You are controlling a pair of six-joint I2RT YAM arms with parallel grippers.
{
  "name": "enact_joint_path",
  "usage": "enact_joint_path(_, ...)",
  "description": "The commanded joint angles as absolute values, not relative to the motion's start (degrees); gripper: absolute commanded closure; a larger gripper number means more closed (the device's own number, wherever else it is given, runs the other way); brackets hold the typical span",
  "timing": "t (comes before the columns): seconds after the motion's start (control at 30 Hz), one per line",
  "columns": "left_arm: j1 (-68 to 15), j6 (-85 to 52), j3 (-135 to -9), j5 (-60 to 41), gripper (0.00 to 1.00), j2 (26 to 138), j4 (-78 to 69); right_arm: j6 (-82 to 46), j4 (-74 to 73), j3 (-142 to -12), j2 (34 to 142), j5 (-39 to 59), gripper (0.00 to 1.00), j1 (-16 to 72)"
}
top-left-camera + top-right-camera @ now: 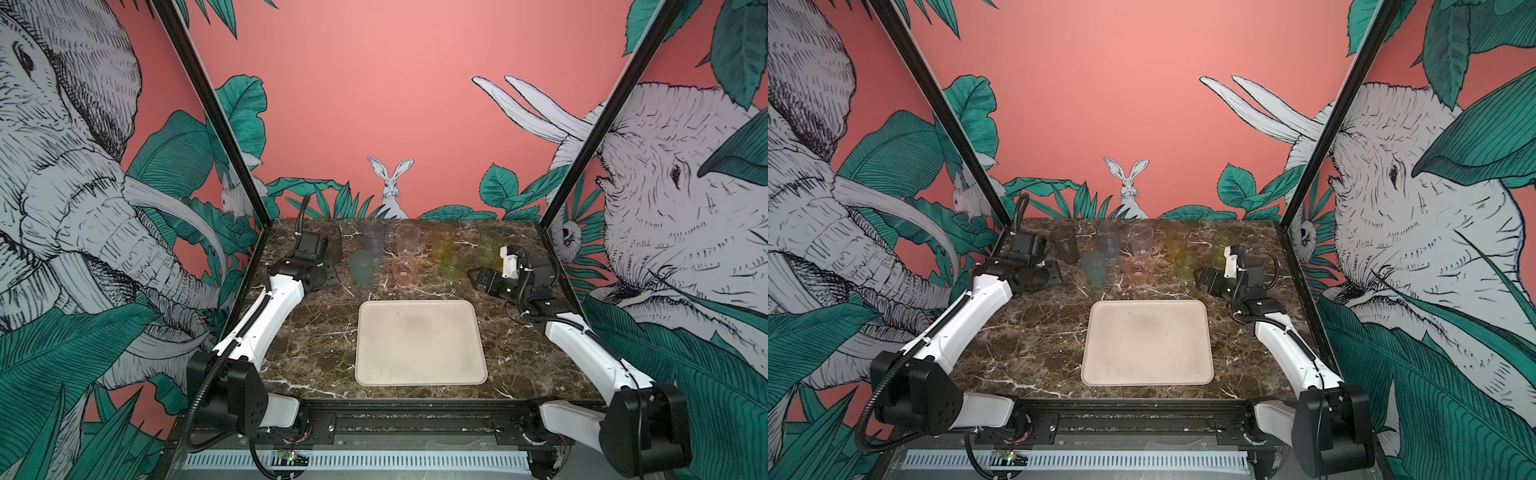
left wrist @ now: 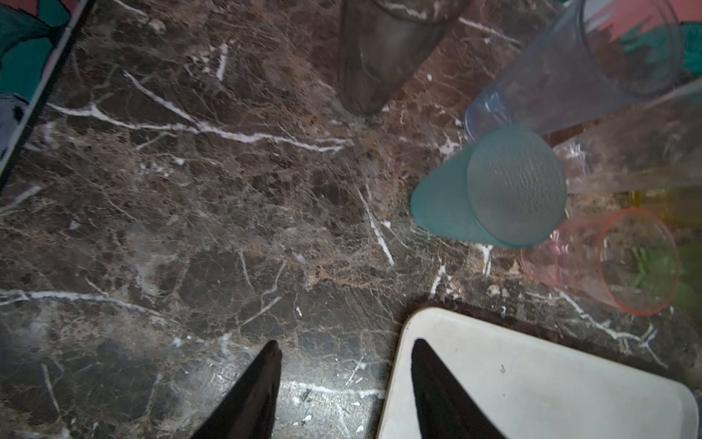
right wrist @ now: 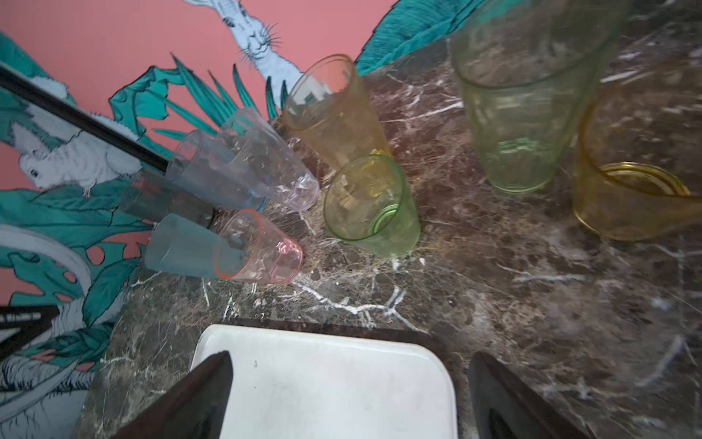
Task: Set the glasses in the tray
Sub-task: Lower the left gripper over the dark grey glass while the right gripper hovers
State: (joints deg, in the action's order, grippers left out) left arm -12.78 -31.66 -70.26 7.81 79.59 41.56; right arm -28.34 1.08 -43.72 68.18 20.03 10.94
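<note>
Nine see-through tumblers (image 1: pixel 1140 241) stood upright on a dark marble table (image 1: pixel 316 332), mouths up and long axes vertical, none of them in the tray (image 1: pixel 419 345). Five tall ones made the back row, left to right: the smoky grey tumbler (image 1: pixel 1064 245), blue tumbler (image 1: pixel 373 240), clear tumbler (image 1: pixel 407 241), tall amber tumbler (image 1: pixel 442 241) and tall green tumbler (image 1: pixel 490 247). Nearer the front stood the teal tumbler (image 1: pixel 360 268), pink tumbler (image 1: pixel 405 272) and short green tumbler (image 1: pixel 453 266). The short amber tumbler (image 3: pixel 626 197) showed clearly only in the right wrist view, just beside the tall green one.

The cream tray lay flat at the table's front middle, its sides square to the table edges. A strip of bare marble lay between it and the front row.

The left gripper (image 2: pixel 345 344) hung at the left end of the rows, near the grey tumbler. Its jaws were partly apart and empty, one finger over marble and one over a tray corner. The right gripper (image 3: pixel 351 355) hung at the right end, near the short green tumbler, jaws spread wide and empty. A painted rabbit (image 1: pixel 390 187) sat on the pink back wall.
</note>
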Motion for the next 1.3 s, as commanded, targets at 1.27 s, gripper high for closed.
enact_joint_path(1.27, -4.04, -36.74, -105.72, 7.4, 0.37, 112.67, 40.24, -13.63, -12.5, -42.76, 80.32, 6.68, 0.01, 31.39)
